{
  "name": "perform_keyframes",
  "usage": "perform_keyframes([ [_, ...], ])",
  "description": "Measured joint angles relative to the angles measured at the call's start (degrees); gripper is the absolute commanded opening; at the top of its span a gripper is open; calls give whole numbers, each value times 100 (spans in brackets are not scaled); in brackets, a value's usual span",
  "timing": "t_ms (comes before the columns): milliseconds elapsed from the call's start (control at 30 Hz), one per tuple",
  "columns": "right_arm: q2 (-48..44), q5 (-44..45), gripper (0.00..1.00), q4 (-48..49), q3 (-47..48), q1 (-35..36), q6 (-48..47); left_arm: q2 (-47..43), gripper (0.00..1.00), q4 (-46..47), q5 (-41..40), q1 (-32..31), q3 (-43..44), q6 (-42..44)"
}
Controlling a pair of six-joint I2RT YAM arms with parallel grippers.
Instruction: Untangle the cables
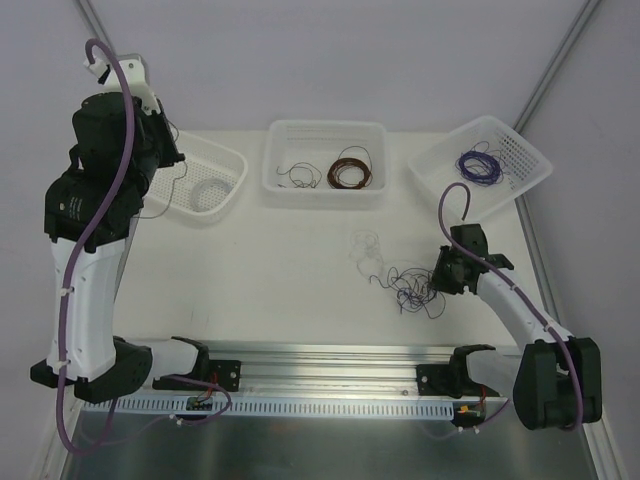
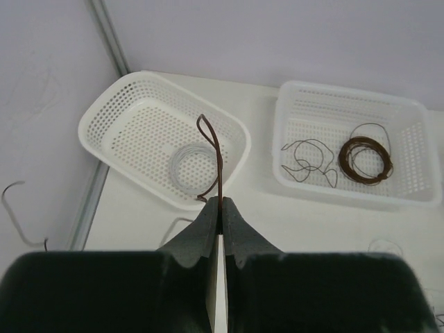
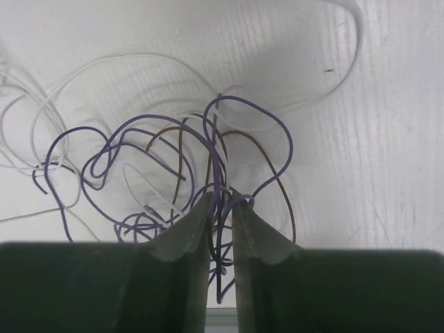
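The cables are a small clump of purple, brown and whitish strands on the table right of centre; they fill the right wrist view. My right gripper sits low at the clump's right side. Its jaws stand nearly closed with a few purple strands pinched between them. My left gripper is raised over the left basket. It is shut on a single brown wire that loops up from the fingertips.
The left basket holds a white coil. The middle basket holds a brown coil and a loose dark strand. A tilted right basket holds a purple coil. Loose whitish strands lie beside the clump.
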Motion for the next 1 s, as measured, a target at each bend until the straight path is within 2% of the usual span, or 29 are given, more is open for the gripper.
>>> perform_keyframes([
  [33,-17,-74,27,0,0,0,-24,39,0,-7,140,0,48,-2],
  [67,-33,-168,36,-4,0,0,-48,98,0,-7,321,0,127,-13],
  [133,-85,-350,46,-22,0,-2,-111,223,0,7,616,0,297,-39],
  [167,-122,-446,55,-39,2,0,-149,313,0,-15,748,0,442,-46],
  [233,-232,-625,64,-94,11,0,-232,518,0,-4,955,0,807,-59],
  [267,-306,-706,73,-131,24,0,-269,616,0,20,1047,0,973,-63],
  [367,-555,-885,87,-269,122,0,-393,876,0,87,1340,0,1471,-90],
  [467,-896,-1019,96,-463,302,0,-479,1110,0,358,1679,0,1781,-199],
  [567,-1224,-1119,100,-597,448,0,-542,1318,0,748,2037,0,1860,-363],
  [800,-1895,-1410,98,-876,538,0,-562,2035,0,1858,2793,0,1871,-778],
  [1000,-2031,-1591,97,-905,538,0,-586,2889,0,2898,3230,0,1871,-1003],
])
